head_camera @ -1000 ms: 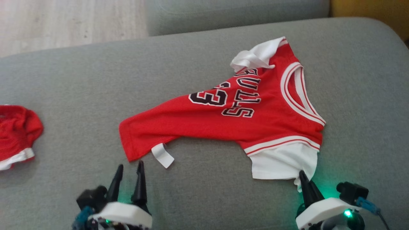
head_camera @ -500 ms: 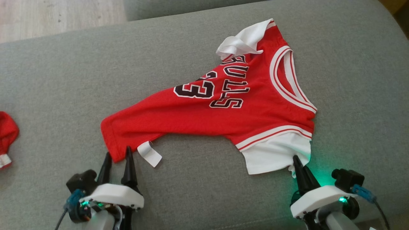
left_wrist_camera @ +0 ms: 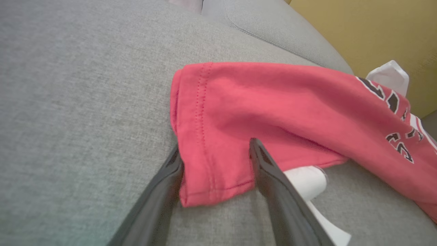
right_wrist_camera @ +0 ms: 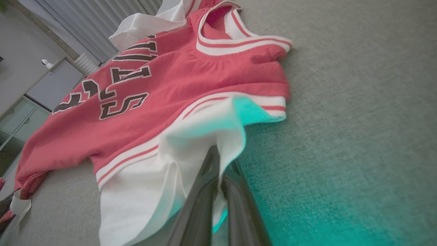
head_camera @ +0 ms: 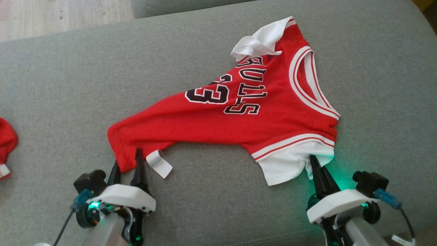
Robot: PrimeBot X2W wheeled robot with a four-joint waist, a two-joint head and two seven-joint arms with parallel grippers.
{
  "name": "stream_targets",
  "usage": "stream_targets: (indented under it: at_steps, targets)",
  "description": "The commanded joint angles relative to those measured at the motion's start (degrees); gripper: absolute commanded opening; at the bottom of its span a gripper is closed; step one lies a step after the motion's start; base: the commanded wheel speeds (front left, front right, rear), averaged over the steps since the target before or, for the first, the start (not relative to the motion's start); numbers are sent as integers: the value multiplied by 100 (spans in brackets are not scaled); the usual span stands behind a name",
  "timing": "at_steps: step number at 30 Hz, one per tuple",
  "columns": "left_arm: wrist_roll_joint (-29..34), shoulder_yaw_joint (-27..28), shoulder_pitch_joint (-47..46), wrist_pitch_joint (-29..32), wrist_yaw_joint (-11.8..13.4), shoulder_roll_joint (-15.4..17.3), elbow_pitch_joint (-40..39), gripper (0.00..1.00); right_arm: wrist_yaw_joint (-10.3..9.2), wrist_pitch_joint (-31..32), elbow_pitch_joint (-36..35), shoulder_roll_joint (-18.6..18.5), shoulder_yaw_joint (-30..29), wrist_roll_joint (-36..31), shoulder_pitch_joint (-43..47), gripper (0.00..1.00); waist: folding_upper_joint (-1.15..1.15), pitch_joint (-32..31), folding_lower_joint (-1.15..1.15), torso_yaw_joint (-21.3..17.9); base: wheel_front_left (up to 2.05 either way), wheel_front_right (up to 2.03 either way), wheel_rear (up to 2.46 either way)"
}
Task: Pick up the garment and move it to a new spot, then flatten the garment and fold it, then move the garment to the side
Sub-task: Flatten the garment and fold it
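**Red garment (head_camera: pixel 239 126) spread on the cushion, a gripper at each near corner**

Red front up, black lettering showing, the garment lies right of the grey cushion's (head_camera: pixel 68 85) middle. Its striped collar (head_camera: pixel 307 82) points to the cushion's right edge and its hem to the left. The far white sleeve (head_camera: pixel 263 37) is curled over on itself toward the cushion's far edge. The near white sleeve (head_camera: pixel 290 164) is bunched and lifted a little at its outer corner.

At that corner, the right gripper (head_camera: pixel 312 159) has both fingers pressed together with white cloth pinched between them, and a green glow falls on fabric and cushion. At the hem, the left gripper (head_camera: pixel 127 158) is spread wide, one finger on each side of the red hem corner. In the left wrist view the right-hand finger lies over the cloth, and nothing is clamped. A white tag (head_camera: pixel 159 163) curls out from under the hem just beside it.

At the cushion's left edge, well apart, sits a second red cloth (head_camera: pixel 6 143). Pale wood floor (head_camera: pixel 61 13) runs beyond the far edge.
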Motion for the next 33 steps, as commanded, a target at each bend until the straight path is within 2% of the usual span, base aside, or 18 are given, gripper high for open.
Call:
stream_targets:
  at_steps: [1, 10, 11, 16, 19, 24, 29, 33]
  targets:
    - [-67, 36, 25, 157, -46, -85, 61, 0, 18, -16, -200, 35, 88, 25, -175, 0, 0, -9, 0, -1, 0, 0, 0]
    - [405, 853, 273, 157, -46, -7, -1156, 0, 18, -16, -968, 104, -233, 282, -193, 0, 0, -369, 0, 108, 0, 0, 0]
    - [405, 853, 273, 157, -46, -7, -1156, 0, 18, -16, -968, 104, -233, 282, -193, 0, 0, -369, 0, 108, 0, 0, 0]
    - [543, 1048, 267, 157, -46, 101, -2139, 0, 18, -16, -1706, 38, -531, 539, -334, 0, 0, -836, 0, 174, 0, 0, 0]
    - [544, 1059, -3, 157, -46, 398, -2927, 0, 18, -16, -2318, -211, -602, 738, -670, 0, 0, -1099, 0, 228, 0, 0, 0]
    - [510, 1024, -560, 157, -46, 930, -3622, 0, 18, -16, -2939, -691, -588, 1035, -1362, 0, 0, -1358, 0, 346, 0, 0, 0]
    - [423, 845, -1509, 278, -44, 1365, -3833, 0, 18, 69, -3217, -1266, -593, 1402, -2391, 0, 0, -1524, 0, 577, 0, 0, 0]
    - [434, 860, -2087, 642, 21, 1497, -3715, 0, 18, 340, -3005, -1364, -579, 1441, -3090, 0, 0, -1473, 0, 659, 0, 0, 0]
